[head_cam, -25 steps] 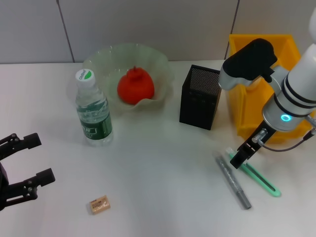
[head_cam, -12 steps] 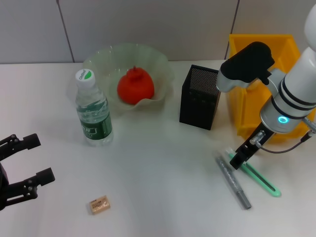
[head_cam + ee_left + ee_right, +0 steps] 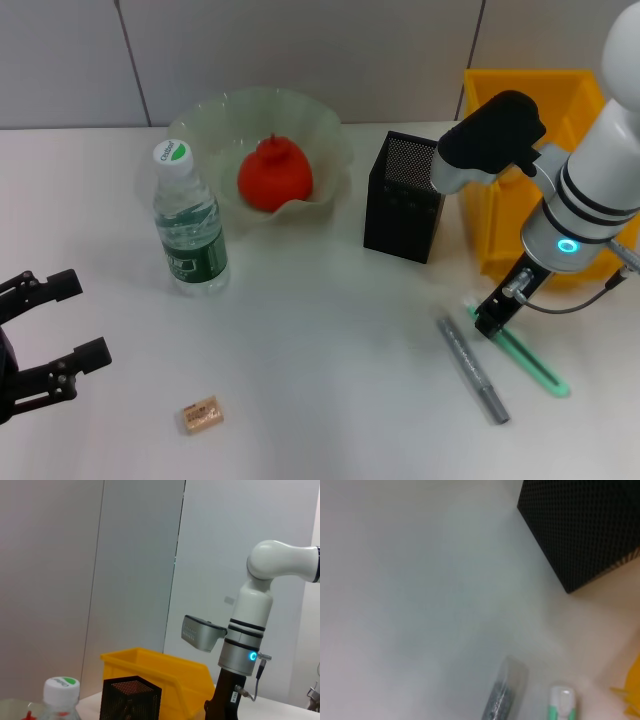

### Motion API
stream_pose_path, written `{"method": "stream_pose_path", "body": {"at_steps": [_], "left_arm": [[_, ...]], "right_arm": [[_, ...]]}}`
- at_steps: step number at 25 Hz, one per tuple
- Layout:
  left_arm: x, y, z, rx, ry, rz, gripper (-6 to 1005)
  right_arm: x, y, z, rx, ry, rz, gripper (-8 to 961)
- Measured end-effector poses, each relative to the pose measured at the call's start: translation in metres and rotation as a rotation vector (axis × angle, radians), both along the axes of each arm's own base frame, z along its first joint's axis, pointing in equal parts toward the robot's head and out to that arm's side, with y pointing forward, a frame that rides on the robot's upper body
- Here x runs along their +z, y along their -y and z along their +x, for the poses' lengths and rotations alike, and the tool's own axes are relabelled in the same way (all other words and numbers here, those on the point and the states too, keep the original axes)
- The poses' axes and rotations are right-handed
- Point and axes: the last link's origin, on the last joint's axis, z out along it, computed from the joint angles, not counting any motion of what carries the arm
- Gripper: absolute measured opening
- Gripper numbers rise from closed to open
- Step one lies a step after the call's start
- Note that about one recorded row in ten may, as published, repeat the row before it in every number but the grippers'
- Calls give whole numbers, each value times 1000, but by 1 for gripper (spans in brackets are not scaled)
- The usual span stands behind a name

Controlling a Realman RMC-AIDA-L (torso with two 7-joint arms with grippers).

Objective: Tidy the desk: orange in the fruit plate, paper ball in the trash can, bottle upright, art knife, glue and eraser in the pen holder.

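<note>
On the white desk (image 3: pixel 320 330) stand and lie one of each thing: one clear plastic water bottle (image 3: pixel 188 228) with a green label and white cap, upright; one red-orange knobby orange (image 3: pixel 274 175) resting in the single pale-green translucent scalloped fruit plate (image 3: pixel 330 125) just behind the bottle; one black mesh square pen holder (image 3: pixel 405 196); one bright yellow rectangular trash can (image 3: pixel 500 230) just beside the holder; one slim grey glue stick (image 3: pixel 472 367) and one mint-green art knife (image 3: pixel 525 355) lying near each other in front of the trash can; and one small tan eraser (image 3: pixel 202 414) lying alone near the front edge. The right claw (image 3: pixel 493 317) is down at the whitish end of the art knife; whether it is spread or clenched cannot be told. The left claw (image 3: pixel 55 330) hovers at the desk's left edge, fingers spread apart, holding nothing.
</note>
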Motion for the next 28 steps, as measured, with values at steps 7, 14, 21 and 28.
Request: {"method": "stream_pose_path", "body": {"at_steps": [7, 14, 21, 28], "left_arm": [[1, 1, -2, 10, 0, 5, 859], [2, 2, -3, 15, 1, 13, 860], [2, 1, -3, 15, 0, 17, 860], [1, 0, -3, 18, 7, 16, 859]], "right_arm": [[12, 2, -12, 29, -20, 8, 200], [32, 14, -39, 80, -73, -6, 166], [71, 25, -94, 285, -224, 74, 167], [88, 13, -123, 501, -402, 212, 166]]}}
